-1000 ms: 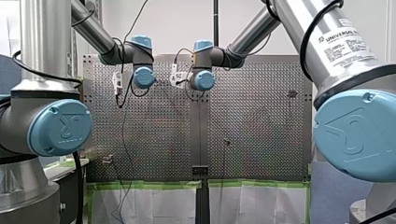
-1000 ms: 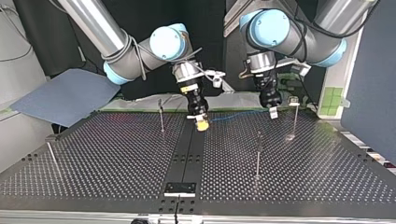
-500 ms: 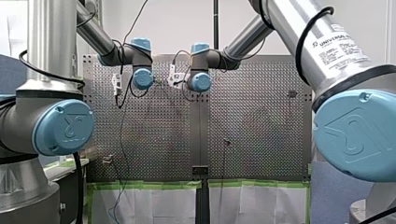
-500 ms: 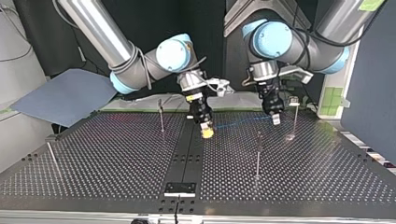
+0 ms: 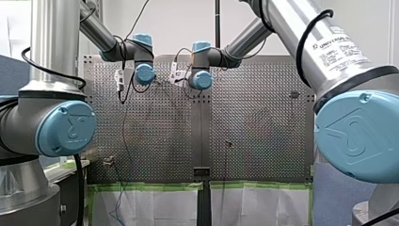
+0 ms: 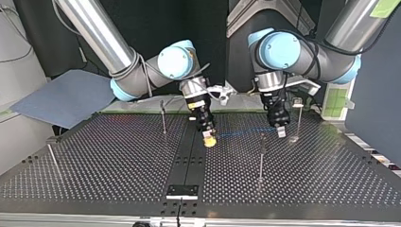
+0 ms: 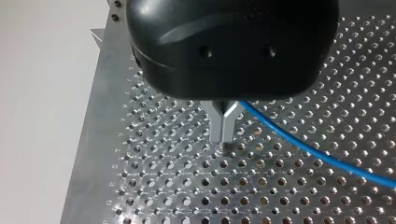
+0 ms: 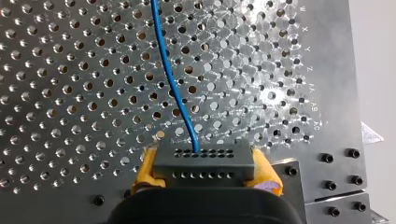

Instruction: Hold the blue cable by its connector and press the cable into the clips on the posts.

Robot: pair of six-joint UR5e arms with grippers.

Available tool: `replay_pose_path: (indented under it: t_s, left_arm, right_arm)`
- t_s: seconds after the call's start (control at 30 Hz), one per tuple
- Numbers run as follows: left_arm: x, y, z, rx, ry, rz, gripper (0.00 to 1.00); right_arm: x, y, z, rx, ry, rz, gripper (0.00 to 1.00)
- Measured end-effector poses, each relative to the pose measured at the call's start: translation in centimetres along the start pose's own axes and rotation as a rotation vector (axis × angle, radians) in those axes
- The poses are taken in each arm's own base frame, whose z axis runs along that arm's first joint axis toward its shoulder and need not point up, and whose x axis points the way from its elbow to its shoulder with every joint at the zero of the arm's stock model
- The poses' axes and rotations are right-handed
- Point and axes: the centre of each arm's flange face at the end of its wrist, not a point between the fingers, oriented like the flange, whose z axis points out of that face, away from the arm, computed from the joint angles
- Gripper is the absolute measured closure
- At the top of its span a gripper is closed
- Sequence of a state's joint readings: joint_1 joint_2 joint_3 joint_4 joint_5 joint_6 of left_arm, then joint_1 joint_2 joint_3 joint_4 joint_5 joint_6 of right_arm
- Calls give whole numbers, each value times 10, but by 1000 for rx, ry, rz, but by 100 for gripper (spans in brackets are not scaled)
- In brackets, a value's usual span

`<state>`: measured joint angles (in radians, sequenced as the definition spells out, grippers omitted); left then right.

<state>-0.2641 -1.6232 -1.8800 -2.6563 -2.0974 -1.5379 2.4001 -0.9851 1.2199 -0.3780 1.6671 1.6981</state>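
A robotics lab: my left arm [image 5: 61,127] and my right arm [image 5: 357,136], grey industrial machines with blue joint caps, one bearing a maker's label [image 5: 341,47], reach over a perforated metal table [image 6: 118,156] set with thin upright posts [image 6: 163,118]; green tape [image 5: 150,186] edges it, a black cable [image 5: 124,127] hangs loose, and a blue-grey panel [image 6: 66,97] sits beside it

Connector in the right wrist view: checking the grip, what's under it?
Beneath it nothing shows: the connector covers that. Yellow pads of my right pincer clamp its sides, the blue cable leaves its front, perforated table lies ahead.
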Motion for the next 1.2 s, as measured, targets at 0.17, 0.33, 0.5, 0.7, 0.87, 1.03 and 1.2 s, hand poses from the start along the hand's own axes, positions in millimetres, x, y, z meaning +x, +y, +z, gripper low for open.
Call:
replay_pose_path:
  t_s: [0.17, 0.33, 0.5, 0.7, 0.87, 1.03, 1.2]
  left_arm:
    - [11, -3, 6, 12, 19, 11, 99]
    - [15, -3, 10, 17, 20, 13, 99]
    - [15, -4, 11, 32, 15, 16, 99]
    - [15, -6, 12, 54, 10, 18, 99]
    - [15, -5, 13, 54, 9, 17, 99]
    - [13, -2, 18, 47, 4, 12, 99]
    - [9, 1, 24, 44, -4, 3, 99]
  right_arm:
    - [-2, 2, 6, 2, -6, 4, 100]
    - [-3, 6, 8, -1, -9, 16, 100]
    - [-3, 11, 10, -3, -9, 18, 100]
    - [1, 17, 13, -5, -5, 21, 100]
    - [2, 16, 14, 7, -7, 22, 100]
    - [2, 9, 13, 28, -8, 23, 100]
    - [5, 4, 14, 39, -3, 24, 100]
